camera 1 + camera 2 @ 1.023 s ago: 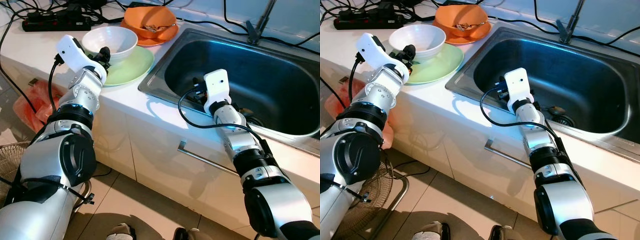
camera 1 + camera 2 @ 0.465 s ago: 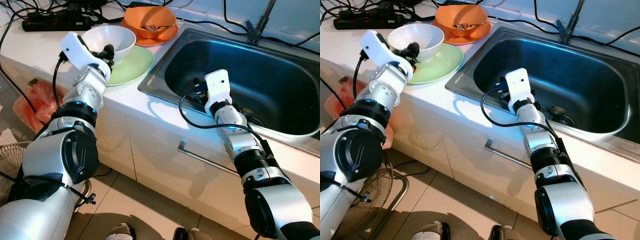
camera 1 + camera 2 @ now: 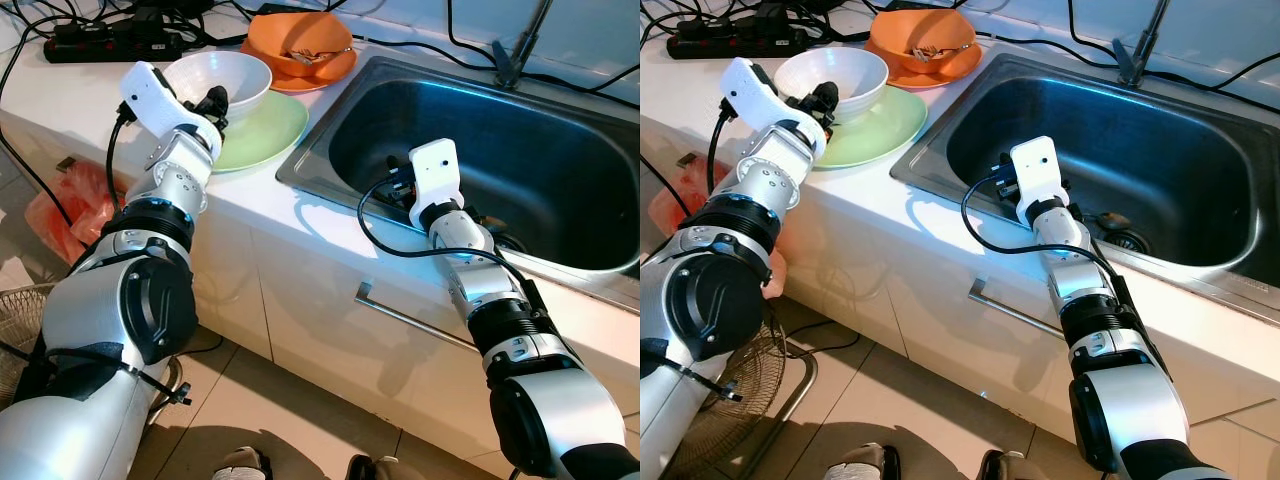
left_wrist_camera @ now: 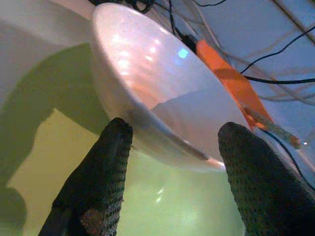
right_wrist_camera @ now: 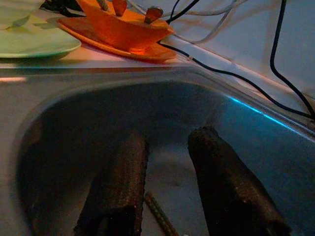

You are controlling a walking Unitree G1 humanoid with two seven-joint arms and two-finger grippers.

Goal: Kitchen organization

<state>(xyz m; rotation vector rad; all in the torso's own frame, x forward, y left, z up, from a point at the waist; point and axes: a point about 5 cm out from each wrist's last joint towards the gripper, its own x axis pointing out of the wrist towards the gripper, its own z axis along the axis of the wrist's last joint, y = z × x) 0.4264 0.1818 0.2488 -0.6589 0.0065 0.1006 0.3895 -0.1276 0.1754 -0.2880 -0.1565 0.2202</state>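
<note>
Resting at upper left of the frame, glossy round white bowl on smooth pale-green plate, left end effector fingers apart beside its rim, right end effector fingers apart over brushed steel sink, orange bowl behind.

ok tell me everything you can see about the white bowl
The white bowl is round, glossy, ceramic-looking and upright, standing on the pale green plate on the counter, left of the sink. The orange bowl sits just behind it. The left hand is open, its fingers either side of the bowl's near wall, not yet closed.
</note>
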